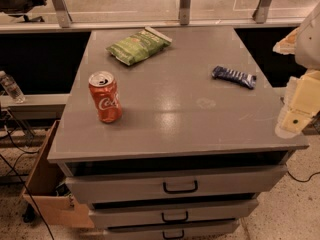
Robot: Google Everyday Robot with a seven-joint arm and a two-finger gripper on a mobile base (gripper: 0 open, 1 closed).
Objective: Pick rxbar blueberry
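Note:
The rxbar blueberry [233, 76] is a small flat dark blue bar with pale markings. It lies on the right side of the grey cabinet top [170, 114]. My gripper [296, 111] is a pale yellowish shape at the right edge of the view. It sits over the cabinet's right edge, to the right of the bar and nearer to me, apart from it.
A green crinkled chip bag [138, 45] lies at the back of the top. An orange-red soda can [105, 97] stands upright at the front left. Drawers with black handles [180, 187] face me. A cardboard box [50, 184] and cables sit on the floor at left.

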